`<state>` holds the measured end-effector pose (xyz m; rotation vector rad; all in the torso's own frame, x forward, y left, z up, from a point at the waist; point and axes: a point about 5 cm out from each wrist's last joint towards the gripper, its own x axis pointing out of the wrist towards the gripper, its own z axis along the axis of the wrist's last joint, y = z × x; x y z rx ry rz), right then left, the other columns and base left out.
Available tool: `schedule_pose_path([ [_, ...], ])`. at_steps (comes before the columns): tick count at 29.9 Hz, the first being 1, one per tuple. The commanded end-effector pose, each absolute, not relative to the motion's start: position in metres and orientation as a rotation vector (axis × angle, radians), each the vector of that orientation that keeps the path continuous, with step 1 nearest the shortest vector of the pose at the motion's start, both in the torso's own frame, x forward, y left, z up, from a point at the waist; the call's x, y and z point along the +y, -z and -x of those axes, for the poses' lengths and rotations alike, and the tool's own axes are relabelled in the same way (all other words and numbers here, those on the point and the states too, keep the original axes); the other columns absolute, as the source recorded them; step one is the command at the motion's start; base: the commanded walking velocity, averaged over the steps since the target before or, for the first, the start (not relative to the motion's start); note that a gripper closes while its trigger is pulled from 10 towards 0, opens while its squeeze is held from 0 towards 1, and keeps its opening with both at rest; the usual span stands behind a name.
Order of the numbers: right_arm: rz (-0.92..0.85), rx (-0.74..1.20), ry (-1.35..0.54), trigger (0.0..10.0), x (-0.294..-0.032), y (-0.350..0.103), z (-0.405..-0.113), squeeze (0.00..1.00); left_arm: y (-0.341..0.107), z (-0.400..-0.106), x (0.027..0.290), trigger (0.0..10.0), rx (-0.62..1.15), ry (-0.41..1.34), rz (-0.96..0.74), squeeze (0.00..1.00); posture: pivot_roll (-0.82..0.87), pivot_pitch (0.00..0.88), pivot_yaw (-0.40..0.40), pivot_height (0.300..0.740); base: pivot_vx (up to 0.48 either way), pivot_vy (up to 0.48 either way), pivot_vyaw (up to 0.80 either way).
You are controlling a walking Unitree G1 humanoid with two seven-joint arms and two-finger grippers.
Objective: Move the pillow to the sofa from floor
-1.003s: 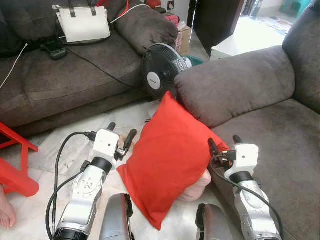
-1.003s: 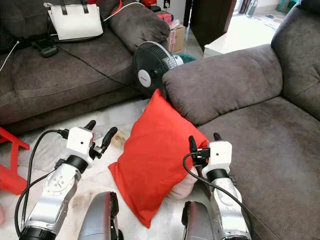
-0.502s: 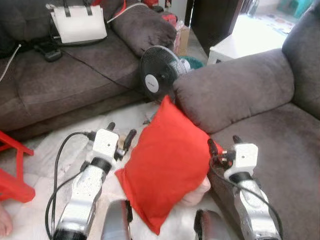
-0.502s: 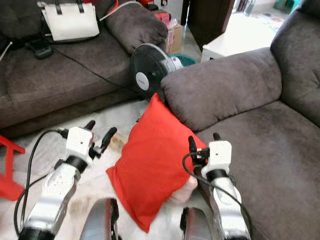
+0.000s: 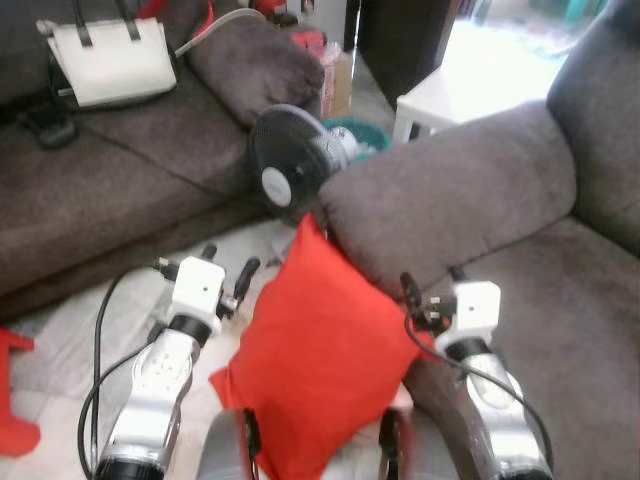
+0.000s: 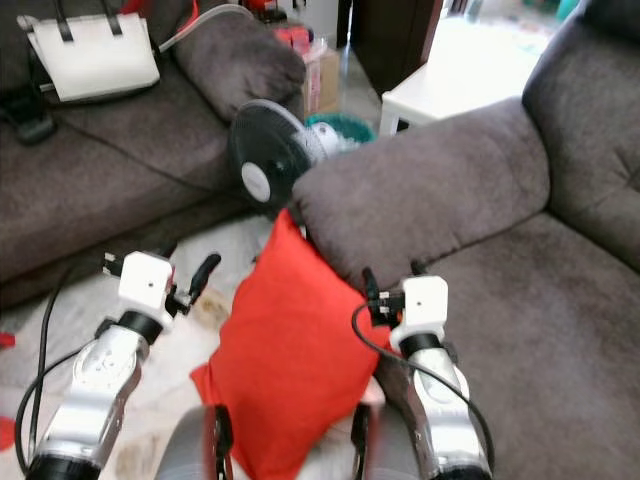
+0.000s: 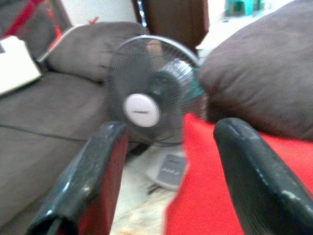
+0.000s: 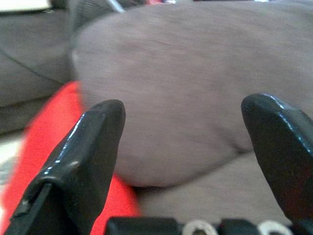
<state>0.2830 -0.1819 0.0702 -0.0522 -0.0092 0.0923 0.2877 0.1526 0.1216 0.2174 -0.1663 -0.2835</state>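
Red pillow (image 5: 320, 365) stands on edge on the floor (image 5: 90, 330), propped vs. the front of the sofa (image 5: 560, 330) under its rounded armrest (image 5: 450, 200); long axis runs diagonally, top corner up near the armrest, bottom corner down toward the robot. It sits betw. the two arms: left gripper (image 5: 235, 282) just off its left edge w/ jaws apart, nothing held; right gripper (image 5: 425, 290) at its right edge, close to or touching the fabric, jaws also spread wide & empty, aimed at the armrest. Right looks nearer, but a two-sided squeeze seems the likely play since the pillow is far wider than either opening. Pillow: smooth woven cloth, plump, soft, square-ish w/ pointed corners; will likely dent & sag when pinched. Sofa: grey-brown suede-like nap, thick padded seat, so a forgiving landing spot to the right. Round black fan (image 5: 285, 165) w/ wire cage stands just behind the pillow's top corner, worth missing on the lift. White handbag (image 5: 105, 65) lies on the second sofa (image 5: 120, 170), well apart.
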Motion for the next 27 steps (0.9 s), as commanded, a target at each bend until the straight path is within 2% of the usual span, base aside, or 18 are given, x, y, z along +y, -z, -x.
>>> schedule_pose_path([
  [1, 0.041, 0.006, -0.079, 10.0, -0.183, -0.067, -0.281, 0.00, -0.113, -0.284, 0.153, 10.0, -0.124, 0.312, -0.235, 0.00, 0.09, 0.087, -0.007, 0.571, 0.000, 0.000, 0.00],
  [9, 0.062, 0.069, -0.052, 10.0, -0.187, -0.057, -0.281, 0.00, -0.091, -0.273, 0.165, 10.0, -0.031, 0.285, -0.256, 0.00, 0.10, 0.082, -0.005, 0.571, 0.000, 0.000, 0.00],
  [12, 0.063, 0.121, -0.085, 10.0, -0.182, -0.050, -0.282, 0.00, -0.064, -0.253, 0.191, 10.0, 0.072, 0.175, -0.297, 0.00, 0.10, 0.078, -0.004, 0.571, 0.000, 0.000, 0.00],
  [17, 0.055, 0.192, -0.120, 10.0, -0.178, -0.040, -0.282, 0.00, -0.046, -0.238, 0.206, 10.0, 0.145, 0.107, -0.304, 0.00, 0.11, 0.077, -0.004, 0.571, 0.000, 0.000, 0.00],
  [22, 0.027, 0.274, -0.119, 10.0, -0.179, -0.028, -0.281, 0.00, -0.039, -0.235, 0.207, 10.0, 0.166, 0.099, -0.300, 0.00, 0.11, 0.070, -0.006, 0.571, 0.000, 0.000, 0.00],
  [23, 0.000, 0.284, -0.115, 10.0, -0.180, -0.027, -0.282, 0.35, -0.038, -0.235, 0.207, 10.0, 0.169, 0.098, -0.297, 0.00, 0.11, 0.070, -0.007, 0.571, 0.000, 0.000, 0.00],
  [24, -0.095, 0.291, -0.109, 10.0, -0.180, -0.027, -0.282, 1.00, -0.037, -0.236, 0.206, 10.0, 0.172, 0.099, -0.295, 0.00, 0.11, 0.067, -0.008, 0.571, 0.000, 0.000, 0.00],
  [27, -0.194, 0.325, -0.101, 10.0, -0.182, -0.024, -0.282, 1.00, -0.036, -0.237, 0.205, 10.0, 0.173, 0.099, -0.292, 0.00, 0.10, 0.068, -0.008, 0.571, 0.000, 0.000, 0.00],
])
